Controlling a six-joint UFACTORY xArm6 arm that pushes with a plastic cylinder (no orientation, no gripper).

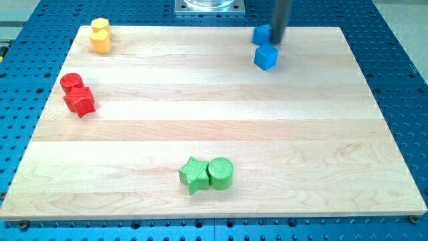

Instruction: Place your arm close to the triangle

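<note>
No block reads plainly as a triangle. The likeliest one is the small blue plastic block [261, 34] near the view's top, right of centre on the pale wooden board [200, 134], but my rod hides its right part and I cannot tell its shape for sure. My tip [276, 43] is at that block's right edge, touching it or just beside it; I cannot tell which. The dark straight rod [281, 17] rises from there out of the view's top. It carries no pincer, so of wide, narrow or holding I can tell nothing. Just below the tip and slightly left sits a blue plastic cube [265, 57], near it but apart. Well away at the board's bottom centre, a green star block [193, 175] and a green cylinder [221, 173] touch side by side. At the left edge a red cylinder [71, 82] sits against a red, roughly star-shaped block [80, 102] below it. A yellow lobed block [99, 36] lies in the top left corner. The board rests on a blue perforated table [394, 60], with a metal base [208, 5] at the top edge.
</note>
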